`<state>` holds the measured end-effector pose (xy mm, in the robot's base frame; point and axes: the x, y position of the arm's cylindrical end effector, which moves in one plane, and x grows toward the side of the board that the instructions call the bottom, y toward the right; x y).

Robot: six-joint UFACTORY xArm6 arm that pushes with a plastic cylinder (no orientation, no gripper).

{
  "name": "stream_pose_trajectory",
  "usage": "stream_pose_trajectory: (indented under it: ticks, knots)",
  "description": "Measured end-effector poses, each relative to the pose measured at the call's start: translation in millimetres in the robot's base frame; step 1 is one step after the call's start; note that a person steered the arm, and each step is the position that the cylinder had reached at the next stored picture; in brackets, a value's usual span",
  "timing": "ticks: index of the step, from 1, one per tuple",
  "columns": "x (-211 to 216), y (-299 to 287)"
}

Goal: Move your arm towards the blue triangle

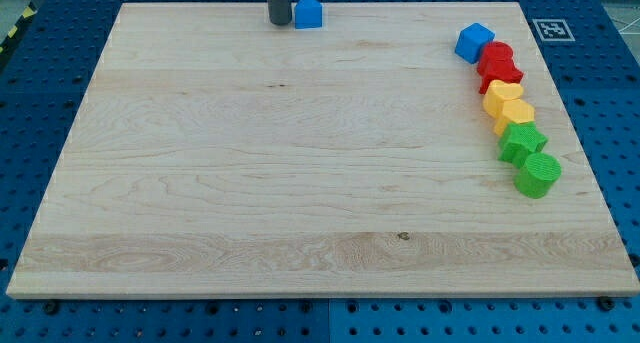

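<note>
The blue triangle (308,12) sits at the top edge of the wooden board (300,183), a little left of centre. My tip (279,22) stands right beside it on its left, touching or nearly touching. A blue cube (474,42) lies at the upper right, heading a curved row of blocks.
Down the right side below the blue cube run two red blocks (498,67), two yellow blocks (508,103), a green star-like block (522,141) and a green cylinder (538,174). A marker tag (553,29) lies on the blue pegboard beyond the top right corner.
</note>
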<state>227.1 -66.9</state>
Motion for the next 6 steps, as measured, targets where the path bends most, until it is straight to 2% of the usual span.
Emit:
stream_pose_trajectory:
  ticks: [1,3,6]
  knots:
    - [-0.7,-1.1]
    - [-0.9,-53.4]
    - [-32.1,-71.5]
